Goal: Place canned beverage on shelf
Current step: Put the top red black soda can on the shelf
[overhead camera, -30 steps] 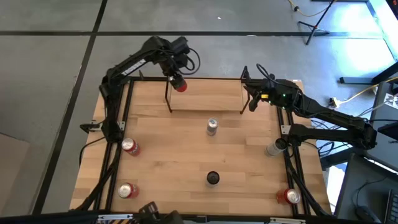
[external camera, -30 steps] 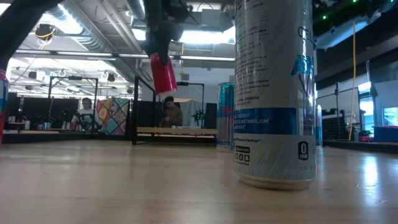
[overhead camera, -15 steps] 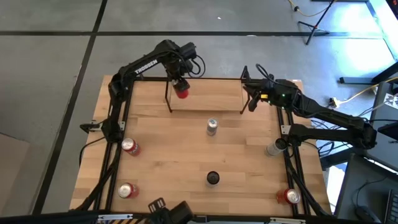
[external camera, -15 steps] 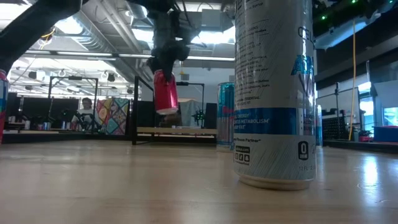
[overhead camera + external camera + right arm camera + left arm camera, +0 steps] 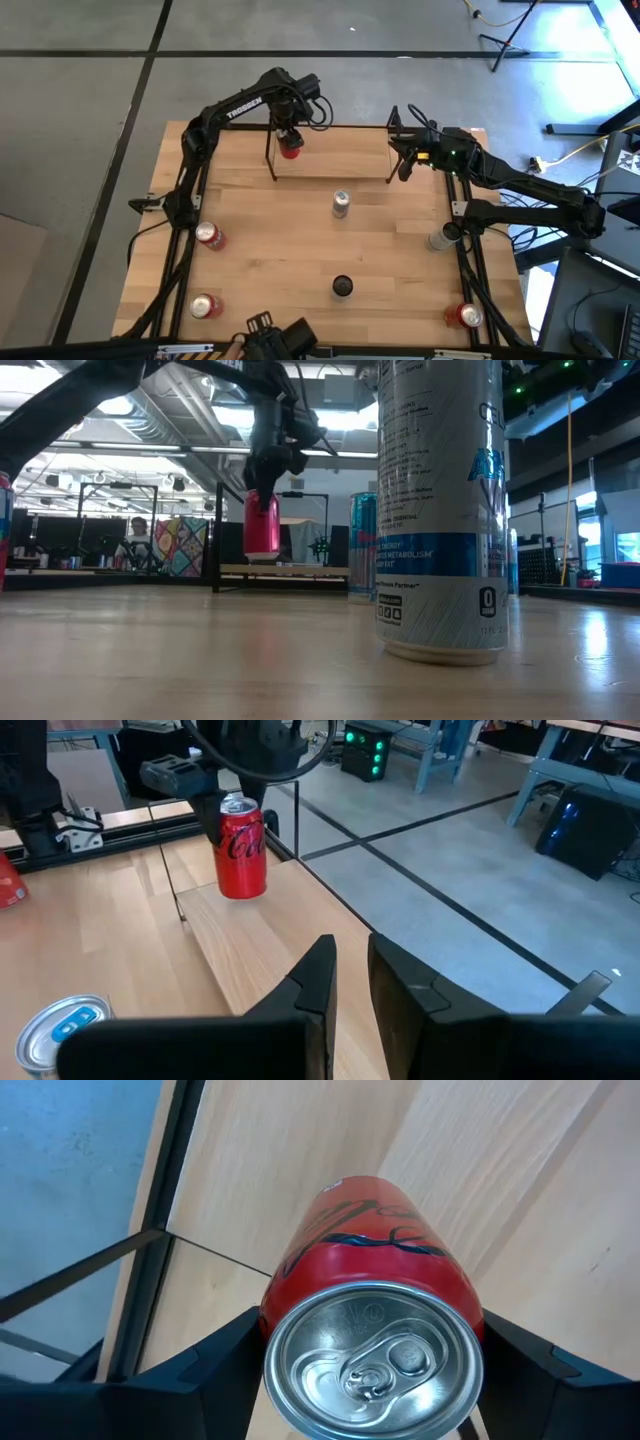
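The left claw (image 5: pixel 372 1380) grips a red can (image 5: pixel 372 1350) by its sides, lid toward the wrist camera, worktop (image 5: pixel 500 1180) beyond it. The right wrist view shows the can upright just above the shelf (image 5: pixel 240 935) floor; the low view shows it hanging between the end frames. The right claw (image 5: pixel 350 975), closed and empty, waits at the shelf's far end.

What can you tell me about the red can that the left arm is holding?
The red can is a glossy metal drink can with black script and a silver top whose pull tab looks unopened. It stands upright, clamped near its top by the left pincer. It is at the left end of the shelf; whether it touches the shelf's wood floor is unclear.
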Motion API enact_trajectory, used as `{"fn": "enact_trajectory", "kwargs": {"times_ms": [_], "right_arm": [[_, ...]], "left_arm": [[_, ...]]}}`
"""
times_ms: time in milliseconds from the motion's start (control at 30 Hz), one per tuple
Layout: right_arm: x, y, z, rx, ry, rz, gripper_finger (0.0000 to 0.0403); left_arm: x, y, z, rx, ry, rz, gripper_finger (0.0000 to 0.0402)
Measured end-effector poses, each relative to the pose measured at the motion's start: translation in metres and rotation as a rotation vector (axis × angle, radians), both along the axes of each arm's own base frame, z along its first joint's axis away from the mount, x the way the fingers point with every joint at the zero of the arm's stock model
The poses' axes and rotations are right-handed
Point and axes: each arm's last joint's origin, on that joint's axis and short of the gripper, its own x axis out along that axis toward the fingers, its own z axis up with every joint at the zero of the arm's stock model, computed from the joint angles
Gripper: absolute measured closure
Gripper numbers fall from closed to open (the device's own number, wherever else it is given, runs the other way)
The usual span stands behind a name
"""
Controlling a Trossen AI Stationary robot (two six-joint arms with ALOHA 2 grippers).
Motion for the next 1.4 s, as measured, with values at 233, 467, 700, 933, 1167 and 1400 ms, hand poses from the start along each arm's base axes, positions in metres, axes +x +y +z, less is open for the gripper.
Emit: {"fn": "enact_trajectory", "kwargs": {"times_ms": [233, 467, 700, 933, 1167, 1400], "right_arm": [[0.0, 0.0, 0.0, 0.0, 0.0, 0.001, 0.0352], [0.0, 0.0, 0.0, 0.0, 0.001, 0.001, 0.0352], [0.0, 0.0, 0.0, 0.0, 0.002, 0.001, 0.0352], [0.0, 0.0, 0.0, 0.0, 0.002, 0.001, 0.0352], [0.0, 0.0, 0.0, 0.0, 0.002, 0.001, 0.0352], [0.0, 0.0, 0.0, 0.0, 0.001, 0.001, 0.0352]], "left_arm": [[0.002, 0.001, -0.005, -0.008, 0.009, -0.033, 0.0132], [0.003, 0.002, -0.01, -0.013, 0.021, -0.092, 0.0132], [0.003, 0.002, -0.016, -0.013, 0.032, -0.093, 0.0121], [0.005, -0.001, -0.017, 0.01, 0.05, -0.112, 0.0079], [0.008, -0.005, -0.018, 0.045, 0.086, -0.151, 0.0035], [0.003, -0.012, 0.0, 0.113, 0.084, -0.161, 0.0012]]}}
